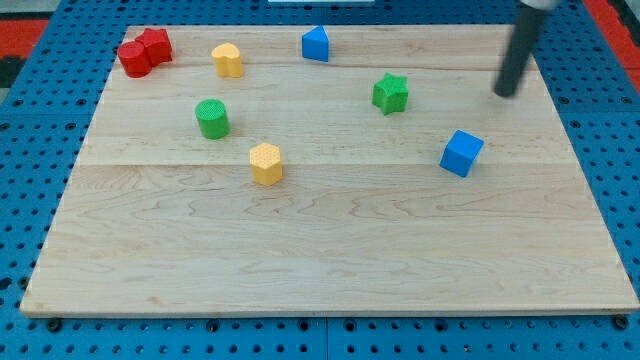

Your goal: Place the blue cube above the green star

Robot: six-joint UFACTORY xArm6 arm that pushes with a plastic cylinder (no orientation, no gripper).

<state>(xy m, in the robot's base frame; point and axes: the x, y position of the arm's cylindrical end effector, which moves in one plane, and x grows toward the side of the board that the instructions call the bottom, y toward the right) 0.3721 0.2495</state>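
Watching: blue cube (pixel 461 153), at view's lower right of green star (pixel 390 93).
Tip (pixel 507 93): up-right of cube, apart.
Claw: none fitted; cannot tell.
Risk: your off-centre push knocks star.

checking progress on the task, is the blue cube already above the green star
No, the blue cube sits lower in the view and to the right of the green star, with my tip farther right.
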